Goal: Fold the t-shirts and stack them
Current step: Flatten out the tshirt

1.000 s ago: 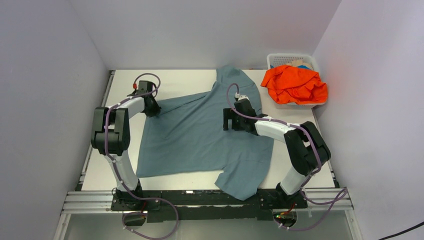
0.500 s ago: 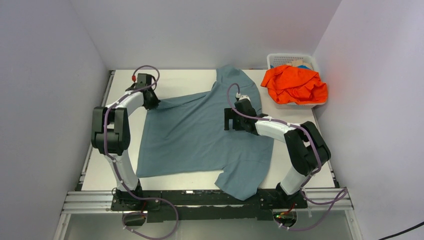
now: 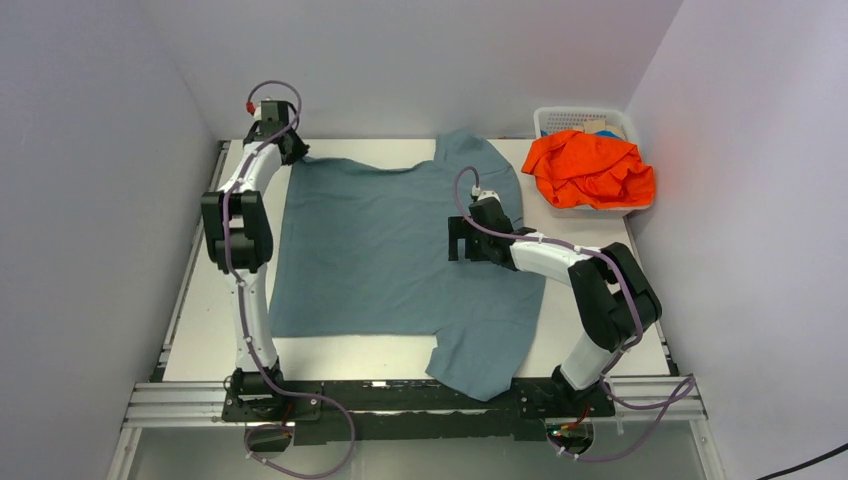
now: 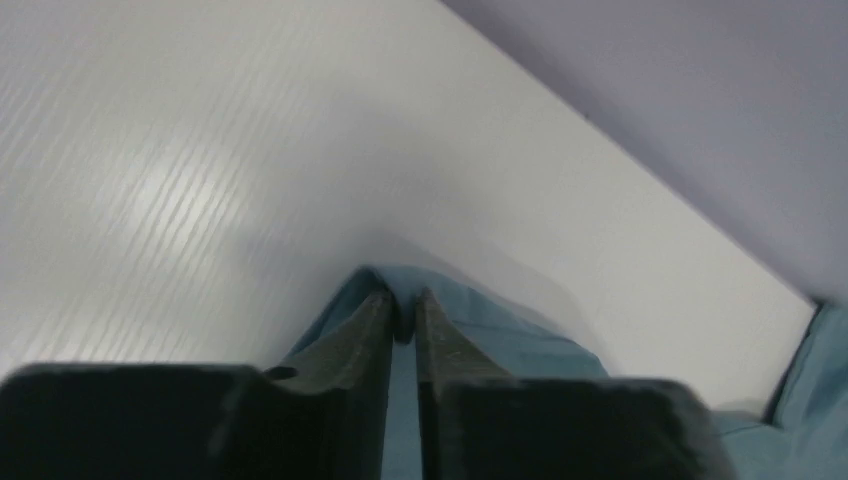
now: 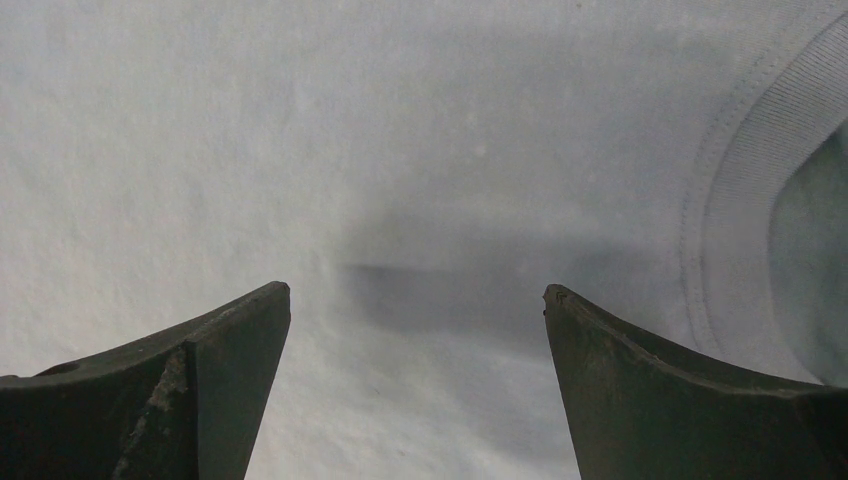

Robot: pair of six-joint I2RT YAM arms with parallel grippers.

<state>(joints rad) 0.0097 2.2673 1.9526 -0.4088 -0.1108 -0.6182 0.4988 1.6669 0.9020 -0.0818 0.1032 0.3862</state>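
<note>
Left arm (image 3: pixel 236 225), right arm (image 3: pixel 600 290): white shells, black joint blocks, purple-grey cables (image 3: pixel 457 190) looped outside. Red plug (image 3: pixel 250 104) at left wrist. Left gripper (image 4: pixel 403 310), right gripper (image 5: pixel 415 300): dark tapered fingers (image 5: pixel 220 370), scuffed

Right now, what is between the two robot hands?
Only the blue-grey t-shirt, spread out between the left gripper and the right gripper; the top view shows it.

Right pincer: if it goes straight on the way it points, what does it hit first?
The blue-grey shirt: its cloth fills the view ahead of the open right pincer, with the collar rib off to one side. The gap to the cloth is unclear, likely short.
</note>
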